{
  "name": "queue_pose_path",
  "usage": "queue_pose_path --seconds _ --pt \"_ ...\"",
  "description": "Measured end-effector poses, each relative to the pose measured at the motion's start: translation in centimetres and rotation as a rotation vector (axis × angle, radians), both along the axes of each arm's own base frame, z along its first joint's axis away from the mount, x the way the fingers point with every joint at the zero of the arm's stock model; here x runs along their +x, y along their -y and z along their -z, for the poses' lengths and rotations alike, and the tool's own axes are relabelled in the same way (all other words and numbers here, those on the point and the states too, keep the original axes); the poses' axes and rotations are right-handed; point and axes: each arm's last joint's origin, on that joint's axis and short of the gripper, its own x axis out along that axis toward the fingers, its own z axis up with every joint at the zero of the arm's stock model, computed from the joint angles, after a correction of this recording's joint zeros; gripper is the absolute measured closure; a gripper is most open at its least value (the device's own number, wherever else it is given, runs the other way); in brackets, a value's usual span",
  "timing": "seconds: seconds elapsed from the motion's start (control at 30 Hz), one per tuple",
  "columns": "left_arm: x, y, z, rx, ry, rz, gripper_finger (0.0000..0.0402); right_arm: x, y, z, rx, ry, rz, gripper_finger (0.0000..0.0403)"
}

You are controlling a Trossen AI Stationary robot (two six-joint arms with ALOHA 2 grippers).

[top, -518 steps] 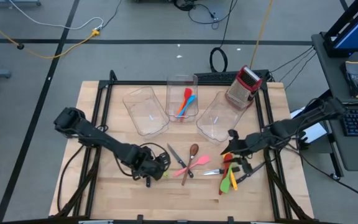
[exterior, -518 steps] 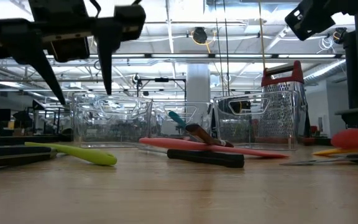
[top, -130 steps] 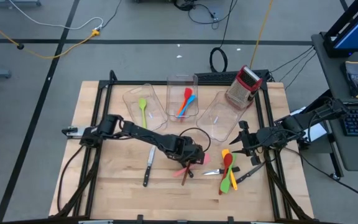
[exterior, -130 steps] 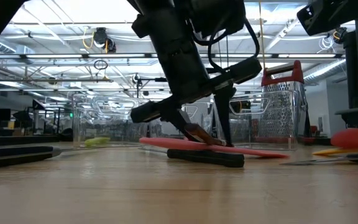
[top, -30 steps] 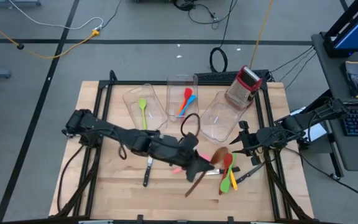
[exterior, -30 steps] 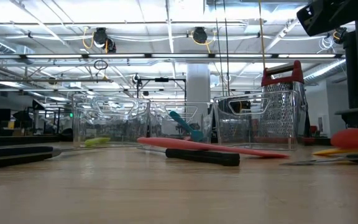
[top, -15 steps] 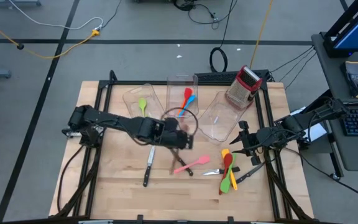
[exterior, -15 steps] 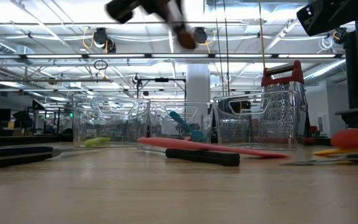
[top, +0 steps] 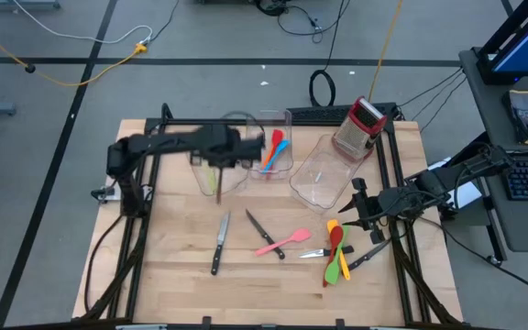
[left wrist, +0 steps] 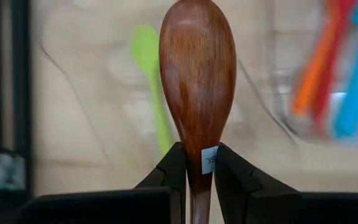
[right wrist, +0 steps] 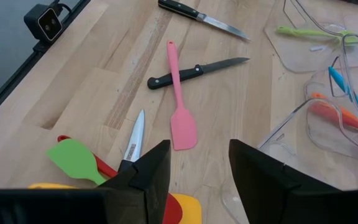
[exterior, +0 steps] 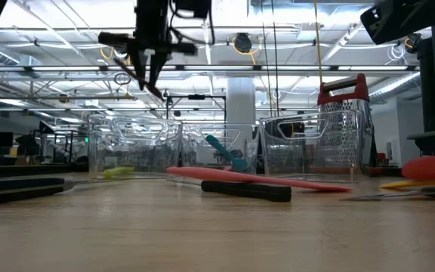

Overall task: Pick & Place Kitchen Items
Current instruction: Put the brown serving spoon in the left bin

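Note:
My left gripper hovers over the left clear bin, shut on a brown wooden spoon. A green spoon lies in that bin. The middle bin holds orange and blue utensils. On the table lie two black-handled knives, a pink spatula, a third knife and red, green and yellow utensils. My right gripper waits open above that last group, at the right. My left gripper pinches the brown spoon at its neck, just behind the bowl, between its two fingers. The fingers point steeply down from above. The bowl sticks out past the fingertips, and the spoon is lifted clear above the left bin.
A third clear bin stands at the far right of the row. A red-topped metal grater is behind it. Bare wood lies at the table's near left.
My left gripper has carried the brown spoon from the table's near middle toward the far left, to above the left bin. It has turned and now points steeply down. The spoon stays in the hold, clear of the table.

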Motion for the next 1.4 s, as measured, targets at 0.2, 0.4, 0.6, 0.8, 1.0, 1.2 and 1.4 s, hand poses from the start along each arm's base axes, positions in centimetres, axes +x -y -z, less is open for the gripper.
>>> queue_pose_path --seconds 0.2,0.4,0.6,0.8,1.0,1.2,1.4 --pt "-1.6 -6.4 0.0 -0.005 -0.023 0.001 0.0355 0.0 0.0 0.0 0.000 0.000 0.004 0.0248" --pt "-2.7 -9.9 0.8 -0.001 -0.013 0.020 0.0355 0.0 0.0 0.0 0.005 -0.003 0.010 0.0248" --pt "-3.1 -10.7 3.4 -0.024 -0.041 0.044 0.0355 0.0 0.1 0.0 -0.019 0.001 0.040 0.0248" --pt "-3.6 -10.1 5.4 -0.052 -0.041 0.041 0.0355 -0.3 0.4 0.4 -0.063 -0.031 0.072 0.0248" --pt "-4.3 -8.9 6.3 -0.016 0.048 0.024 0.0355 -0.3 0.4 0.5 -0.069 -0.044 0.071 0.0248" --pt "-5.1 -8.2 7.9 -0.015 0.127 -0.011 0.0355 -0.4 0.4 0.5 -0.071 -0.045 0.073 0.0248" --pt "-5.2 -8.3 9.1 -0.004 0.149 -0.009 0.0355 -0.4 0.4 0.5 -0.071 -0.045 0.073 0.0248"
